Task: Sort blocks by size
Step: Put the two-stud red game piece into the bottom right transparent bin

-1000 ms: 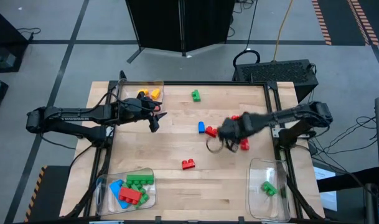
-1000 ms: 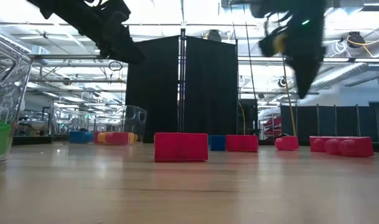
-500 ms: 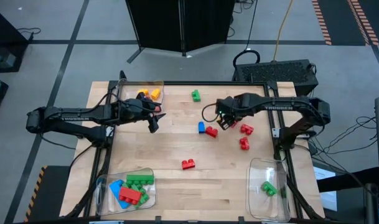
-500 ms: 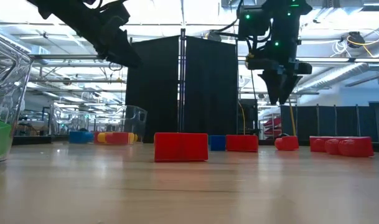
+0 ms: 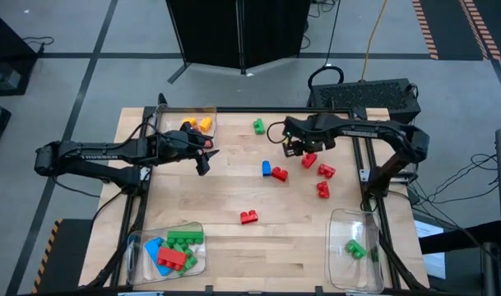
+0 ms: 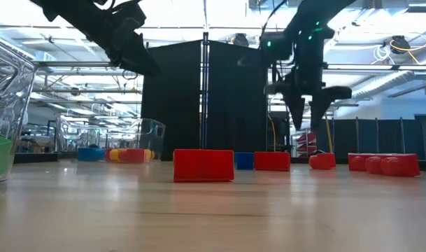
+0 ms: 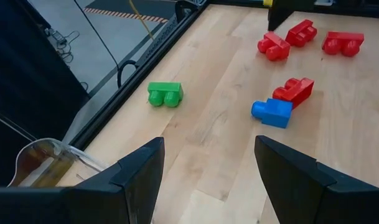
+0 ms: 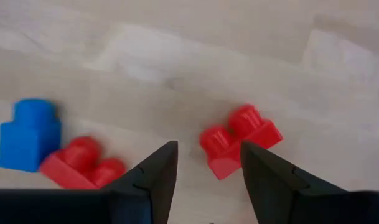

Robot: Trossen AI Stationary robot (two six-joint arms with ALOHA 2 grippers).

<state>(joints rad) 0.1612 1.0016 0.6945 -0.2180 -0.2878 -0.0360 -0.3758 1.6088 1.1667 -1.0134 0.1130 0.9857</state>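
Right pincer [image 8: 205, 180], fingers spread and empty, hovers over small red studded plastic brick [image 8: 240, 139] on wooden worktop [image 5: 234, 185], long axis 2-to-8 o'clock between fingertips; left pincer [image 5: 206, 156] farther, spread.

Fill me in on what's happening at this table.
Two robot arms are sorting toy blocks by size into clear trays. The right claw hangs open and empty above a red block, not touching it. The left claw waits, open and empty, beside the tray holding orange blocks. A green block, a blue block and several red ones lie loose on the table. Two other trays already hold blocks.
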